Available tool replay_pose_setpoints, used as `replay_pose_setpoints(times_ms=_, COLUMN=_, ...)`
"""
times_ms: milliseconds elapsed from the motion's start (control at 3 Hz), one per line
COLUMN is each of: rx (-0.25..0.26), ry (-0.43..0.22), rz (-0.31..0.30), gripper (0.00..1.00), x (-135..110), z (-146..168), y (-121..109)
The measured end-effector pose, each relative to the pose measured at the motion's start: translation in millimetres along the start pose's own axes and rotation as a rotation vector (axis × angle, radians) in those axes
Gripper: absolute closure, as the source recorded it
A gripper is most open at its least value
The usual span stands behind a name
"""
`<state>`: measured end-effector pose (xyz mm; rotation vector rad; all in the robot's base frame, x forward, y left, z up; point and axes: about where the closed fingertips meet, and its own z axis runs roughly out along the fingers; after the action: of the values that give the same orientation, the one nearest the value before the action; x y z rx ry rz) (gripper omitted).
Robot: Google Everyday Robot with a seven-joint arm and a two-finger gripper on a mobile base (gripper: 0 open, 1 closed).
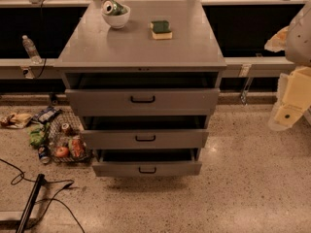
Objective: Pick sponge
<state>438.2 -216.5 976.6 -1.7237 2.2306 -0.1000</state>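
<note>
Where the grey cabinet's flat, smooth surface [146,52] ran toward its rear edge, the sponge [161,29] lay flat, a little right of centre. It was a small rectangular block, with a dark green scouring layer uppermost over a pale yellow foam base. To its left, and apart from it, stood a round white bowl [117,21] with smooth walls, and a green can [112,7] lay tilted inside it. Below the surface, three drawers [143,101] stood partly pulled out, each with a plain grey front and a dark bar handle, and a dark gap showed above each. The gripper [290,103] hung at the right edge of the view as a blocky shape of pale yellow and white. It was well apart from the sponge, higher than the surface and over the speckled floor [243,198]. Whether it stood apart or together could not be told. A clear plastic bottle [30,48] stood on a ledge to the cabinet's left.
</note>
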Motion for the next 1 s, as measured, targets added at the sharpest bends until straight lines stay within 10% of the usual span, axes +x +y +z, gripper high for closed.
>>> replay_pose_setpoints(times_ms=667, rx=0.027, ry=-0.056, rz=0.051, gripper=0.00, x=-6, z=1, y=-15)
replay_pose_setpoints(times_ms=1000, rx=0.087, ry=-0.198, rz=0.192, gripper=0.00, x=5, z=2, y=-57)
